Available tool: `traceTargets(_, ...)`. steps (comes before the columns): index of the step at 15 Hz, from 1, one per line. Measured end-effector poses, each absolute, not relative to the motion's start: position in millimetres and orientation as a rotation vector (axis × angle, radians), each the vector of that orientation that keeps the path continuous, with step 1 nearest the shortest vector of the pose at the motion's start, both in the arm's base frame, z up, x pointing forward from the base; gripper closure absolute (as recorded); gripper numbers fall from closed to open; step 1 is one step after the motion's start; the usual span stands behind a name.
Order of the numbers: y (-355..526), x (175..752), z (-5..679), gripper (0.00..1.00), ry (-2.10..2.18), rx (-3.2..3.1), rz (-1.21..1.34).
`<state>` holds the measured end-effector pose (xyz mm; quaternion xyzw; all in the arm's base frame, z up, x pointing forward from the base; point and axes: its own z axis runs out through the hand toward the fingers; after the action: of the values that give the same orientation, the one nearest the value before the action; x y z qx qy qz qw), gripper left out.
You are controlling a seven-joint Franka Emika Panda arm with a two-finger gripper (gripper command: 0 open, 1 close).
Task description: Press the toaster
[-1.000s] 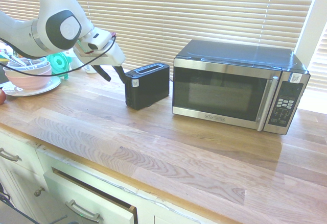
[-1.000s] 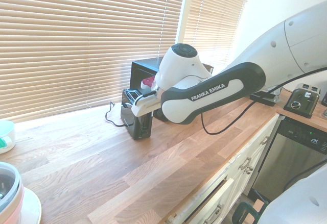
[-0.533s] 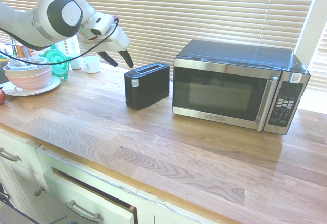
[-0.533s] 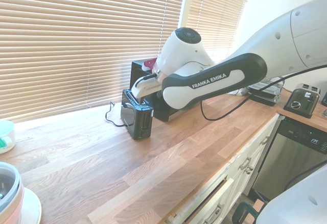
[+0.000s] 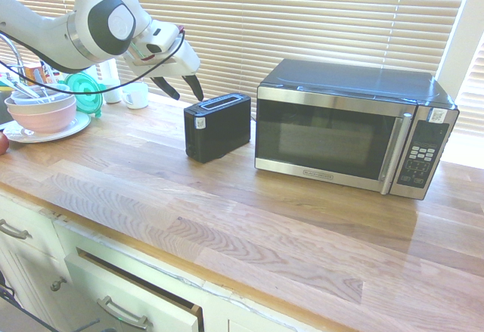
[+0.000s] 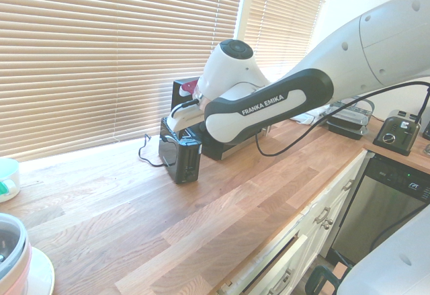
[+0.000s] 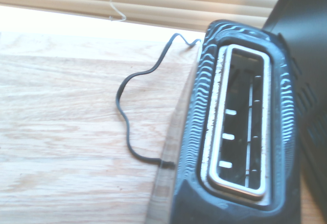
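The toaster (image 5: pixel 218 128) stands upright on the wooden counter (image 5: pixel 249 218), below the pincer (image 5: pixel 189 96); its stickered end is the end nearest the pincer in the first exterior view. The top slot (image 7: pixel 240 122) faces up, and the black cord (image 7: pixel 122 101) curves over the counter beside the housing. The pincer is held apart, its two dark fingers (image 5: pixel 194 86) angled downward, with nothing visible between them. Contact between the fingertips and the toaster cannot be confirmed. Relative to the frame one second earlier, the pincer is raised from its low position at the stickered end; relative to the half-second frame, it is shifted slightly toward the microwave (image 5: pixel 348 131). The toaster keeps its position in both exterior views. The microwave stands past the toaster from the pincer, door closed. On the opposite side of the pincer from the toaster, the white mug (image 5: pixel 135 96), hidden one second earlier, is now in view. Farther out on that side are the teal round item (image 5: pixel 83 94) and the pink bowl (image 5: pixel 44 119), which rests on the white plate (image 5: pixel 82 124). Below the pincer's level, under the counter edge, the drawer (image 5: pixel 136 294) is partly open.
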<state>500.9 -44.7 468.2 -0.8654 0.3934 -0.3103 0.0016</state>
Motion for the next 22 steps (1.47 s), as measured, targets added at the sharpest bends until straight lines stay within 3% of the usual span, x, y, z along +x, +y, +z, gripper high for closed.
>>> traceTargets(22,-49,499,449,1.00,1.217,-2.738,-0.921)
